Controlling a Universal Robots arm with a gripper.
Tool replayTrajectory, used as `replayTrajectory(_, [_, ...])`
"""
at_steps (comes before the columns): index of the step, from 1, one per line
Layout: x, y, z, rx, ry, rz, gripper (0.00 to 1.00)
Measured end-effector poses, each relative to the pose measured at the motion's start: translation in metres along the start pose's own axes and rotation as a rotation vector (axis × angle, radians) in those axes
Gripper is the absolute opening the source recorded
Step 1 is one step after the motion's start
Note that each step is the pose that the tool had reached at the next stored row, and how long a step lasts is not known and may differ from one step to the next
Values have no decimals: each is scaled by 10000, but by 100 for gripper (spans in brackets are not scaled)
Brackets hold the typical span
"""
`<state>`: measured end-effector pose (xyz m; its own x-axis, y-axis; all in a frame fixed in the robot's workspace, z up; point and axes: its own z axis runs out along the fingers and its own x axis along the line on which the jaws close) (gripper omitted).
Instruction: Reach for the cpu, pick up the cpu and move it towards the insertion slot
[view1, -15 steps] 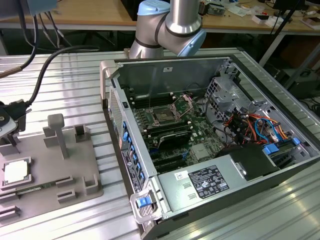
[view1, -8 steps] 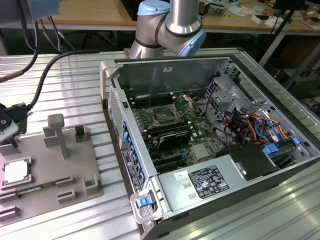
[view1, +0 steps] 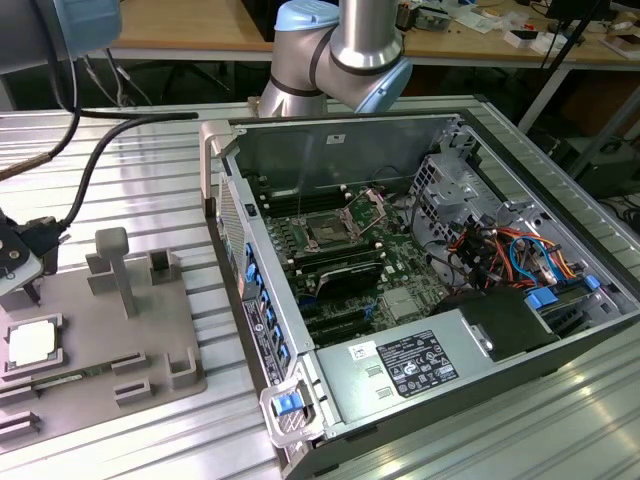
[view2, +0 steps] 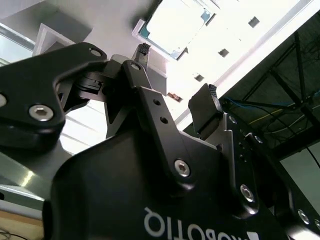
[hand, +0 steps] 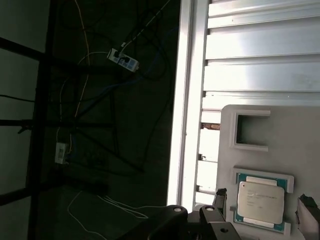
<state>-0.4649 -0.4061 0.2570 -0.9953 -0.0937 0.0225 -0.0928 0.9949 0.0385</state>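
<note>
The cpu (view1: 30, 343) is a pale silvery square lying flat in a recess of the grey tray (view1: 150, 350) at the exterior view's left. My gripper (view1: 25, 285) hangs just above and slightly behind it, open and holding nothing. In the first wrist view the cpu (hand: 260, 200) lies between the two dark fingertips (hand: 220, 195), with the gripper (hand: 263, 200) not touching it. The second wrist view shows the gripper (view2: 175, 72) open, the cpu (view2: 175, 25) bright beyond its tips. The insertion slot (view1: 328, 232) sits on the motherboard inside the open computer case.
The grey tray carries upright blocks (view1: 120, 265) beside the cpu. The open computer case (view1: 230, 200) fills the exterior view's right, with a power supply (view1: 400, 365) and drive cables (view1: 500, 250). A black cable (view1: 90, 170) trails to the arm. The table edge (hand: 185, 100) is close.
</note>
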Motion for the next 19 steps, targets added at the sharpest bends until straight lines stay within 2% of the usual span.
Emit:
replayTrajectory(4, [-1, -2, 59, 0, 0, 0, 60])
replayTrajectory(8, [0, -30, 100, 0, -1, -1, 60])
replayTrajectory(15, [9, -139, 157, 0, 0, 1, 60])
replayTrajectory(17, [4, -172, 213, 31, 2, 4, 60])
replayTrajectory(19, [-4, -178, 242, 45, 3, 6, 60])
